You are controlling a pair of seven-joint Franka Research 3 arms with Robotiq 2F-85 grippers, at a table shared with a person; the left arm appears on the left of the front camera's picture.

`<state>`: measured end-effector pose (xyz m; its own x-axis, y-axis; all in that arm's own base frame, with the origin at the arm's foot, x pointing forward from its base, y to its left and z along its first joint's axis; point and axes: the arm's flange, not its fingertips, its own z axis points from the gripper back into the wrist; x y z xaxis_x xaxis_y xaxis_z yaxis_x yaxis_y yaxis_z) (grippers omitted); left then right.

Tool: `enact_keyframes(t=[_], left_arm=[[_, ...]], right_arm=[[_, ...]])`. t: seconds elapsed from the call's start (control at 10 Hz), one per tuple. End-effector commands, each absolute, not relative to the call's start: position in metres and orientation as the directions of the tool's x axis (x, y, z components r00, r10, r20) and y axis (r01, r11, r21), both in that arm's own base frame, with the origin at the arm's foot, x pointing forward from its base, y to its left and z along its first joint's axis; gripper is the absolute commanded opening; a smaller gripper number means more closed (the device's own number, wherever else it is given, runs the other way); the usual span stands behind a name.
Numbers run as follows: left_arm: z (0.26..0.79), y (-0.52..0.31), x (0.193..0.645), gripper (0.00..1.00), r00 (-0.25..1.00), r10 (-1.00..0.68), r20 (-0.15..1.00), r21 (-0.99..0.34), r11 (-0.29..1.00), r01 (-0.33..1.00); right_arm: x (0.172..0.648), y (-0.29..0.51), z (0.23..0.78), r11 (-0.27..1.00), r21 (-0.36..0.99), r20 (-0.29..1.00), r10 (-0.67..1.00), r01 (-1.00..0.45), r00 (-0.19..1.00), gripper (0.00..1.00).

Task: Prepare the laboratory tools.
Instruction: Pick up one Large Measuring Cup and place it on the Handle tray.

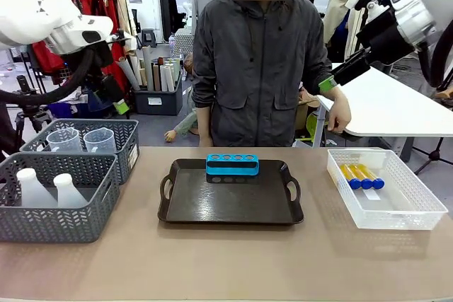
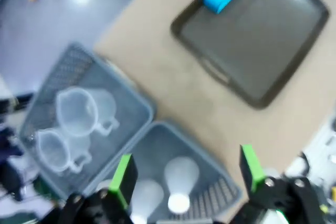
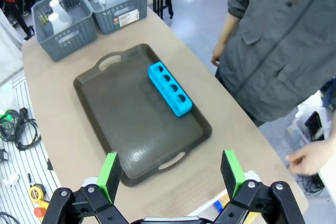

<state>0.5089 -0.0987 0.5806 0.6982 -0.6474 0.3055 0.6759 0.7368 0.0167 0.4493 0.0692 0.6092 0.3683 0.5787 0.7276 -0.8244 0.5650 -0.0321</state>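
A small blue tube rack (image 1: 232, 165) (image 3: 169, 88) stands at the far edge of a dark tray (image 1: 233, 206). Two clear handled beakers (image 1: 83, 139) (image 2: 79, 113) sit in the far grey basket, and two white conical flasks (image 1: 51, 189) (image 2: 181, 171) in the near one. Yellow test tubes with blue caps (image 1: 361, 175) lie in a clear crate at the right. My left gripper (image 1: 120, 107) (image 2: 187, 170) hangs open and empty high above the baskets. High over the table's right side, my right gripper (image 1: 327, 84) (image 3: 170, 172) is open and empty too.
The grey mesh baskets (image 1: 106, 206) stand one behind the other at the table's left, the clear crate (image 1: 400, 210) at its right. A person in a grey jacket (image 1: 251, 61) stands at the far edge, one hand (image 1: 341, 114) near the crate's far side.
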Motion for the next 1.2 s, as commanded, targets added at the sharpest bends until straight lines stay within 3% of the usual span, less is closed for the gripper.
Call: enact_keyframes(t=[0.0,0.2,0.3,0.4,0.6,0.8,1.1], left_arm=[[0.575,-0.096,0.541,1.0,0.789,-0.586,0.185,-0.016,0.801,0.598],[0.549,-0.067,0.562,1.0,0.864,-0.48,0.15,-0.036,0.871,0.49],[0.537,-0.057,0.57,1.0,0.88,-0.436,0.19,-0.049,0.891,0.452],[0.544,-0.07,0.553,1.0,0.831,-0.532,0.162,-0.021,0.84,0.542],[0.544,-0.07,0.553,1.0,0.831,-0.532,0.162,-0.021,0.84,0.542],[0.523,-0.059,0.574,1.0,0.895,-0.432,0.115,0.004,0.901,0.434],[0.476,-0.035,0.615,1.0,0.952,-0.305,0.02,-0.085,0.948,0.305]], right_arm=[[0.45,0.069,0.611,0.563,-0.012,0.745,0.556,-0.827,0.368,1.0],[0.45,0.069,0.611,0.563,-0.012,0.745,0.556,-0.827,0.368,1.0],[0.45,0.069,0.611,0.563,-0.012,0.745,0.556,-0.827,0.368,1.0],[0.45,0.069,0.611,0.563,-0.012,0.745,0.556,-0.827,0.368,1.0],[0.45,0.069,0.611,0.563,-0.012,0.745,0.556,-0.827,0.368,1.0],[0.45,0.069,0.611,0.563,-0.012,0.745,0.556,-0.827,0.368,1.0],[0.45,0.069,0.611,0.563,-0.012,0.745,0.556,-0.827,0.368,1.0]])
